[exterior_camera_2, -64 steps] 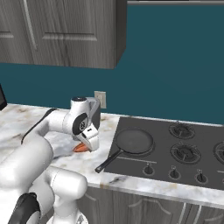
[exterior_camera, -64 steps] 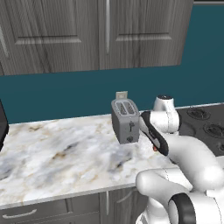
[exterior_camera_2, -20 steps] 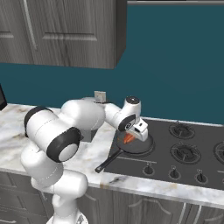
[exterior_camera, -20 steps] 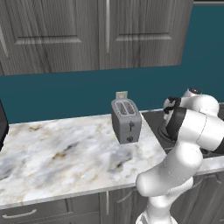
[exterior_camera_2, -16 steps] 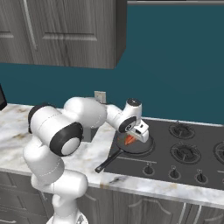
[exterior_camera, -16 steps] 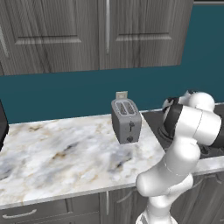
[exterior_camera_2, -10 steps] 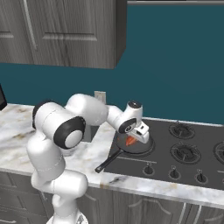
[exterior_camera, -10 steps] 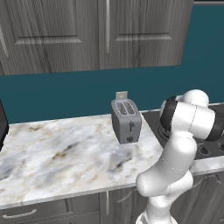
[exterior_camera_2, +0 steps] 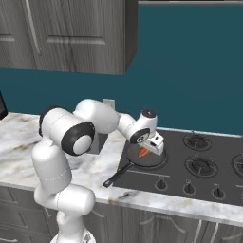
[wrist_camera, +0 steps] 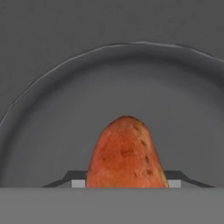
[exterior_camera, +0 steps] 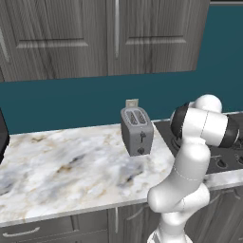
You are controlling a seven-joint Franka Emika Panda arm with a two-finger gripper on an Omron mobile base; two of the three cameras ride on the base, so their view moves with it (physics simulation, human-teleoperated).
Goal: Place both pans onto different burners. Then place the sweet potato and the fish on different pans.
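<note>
Since a few seconds back the arm has swung from the marble table (exterior_camera: 66, 166) across to the cooktop (exterior_camera_2: 199, 166), and over the last second it has sunk a little, so the hand (exterior_camera_2: 148, 151) now hangs low over the pan (exterior_camera_2: 142, 159) on the near left burner. It pinches the sweet potato (wrist_camera: 126, 153) between its fingers, the orange-brown tip pointing down at the pan's dark floor, close above it but by my reading not yet resting. Release looks like the next step; the fish and second pan remain to be handled.
</note>
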